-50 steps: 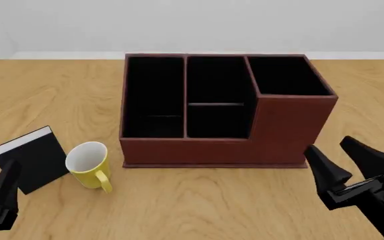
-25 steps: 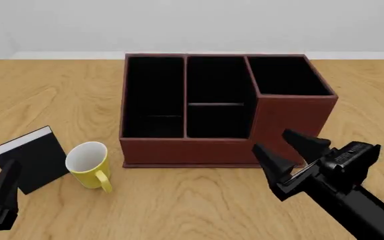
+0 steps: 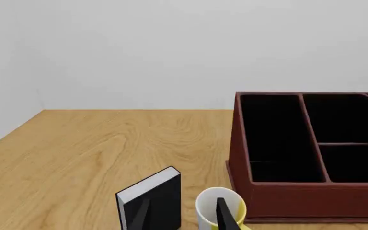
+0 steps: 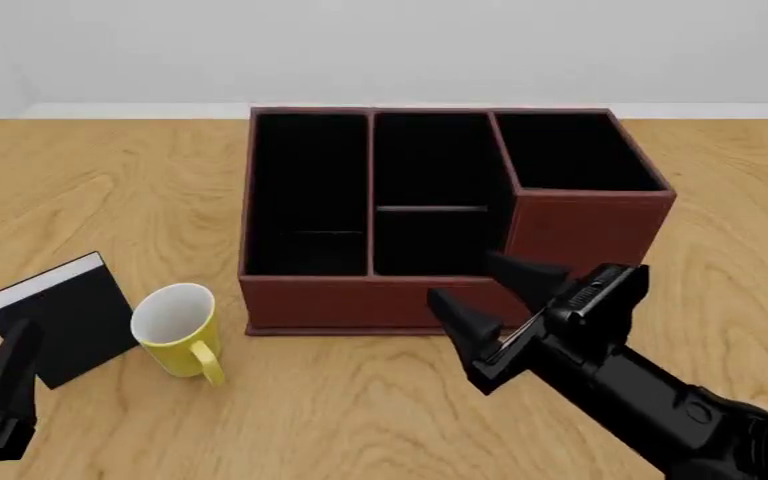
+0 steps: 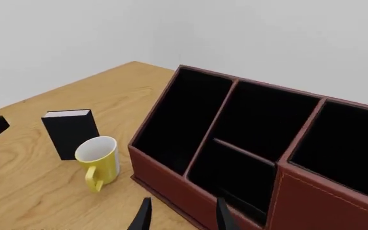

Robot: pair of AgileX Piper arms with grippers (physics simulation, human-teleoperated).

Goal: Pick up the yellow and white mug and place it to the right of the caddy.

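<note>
The yellow and white mug [image 4: 177, 332] stands upright on the table, left of the caddy's front left corner, with its handle toward the front. It also shows in the left wrist view [image 3: 207, 209] and the right wrist view [image 5: 101, 159]. The reddish-brown caddy [image 4: 582, 242] with a black inside stands mid-table; it also shows in the wrist views [image 3: 299, 197] [image 5: 312, 201]. My right gripper [image 4: 462, 278] is open and empty, just before the caddy's front wall and well right of the mug. My left gripper [image 4: 4, 372] is open and empty at the front left, near the mug and the book.
A black book with white page edges [image 4: 61, 318] stands just left of the mug; it also shows in the wrist views [image 3: 151, 201] [image 5: 72, 130]. Bare wooden table [image 4: 731, 200] lies to the right of the caddy.
My right arm has swung left and forward, from the front right of the caddy to its front wall. The left arm, mug and book have not moved.
</note>
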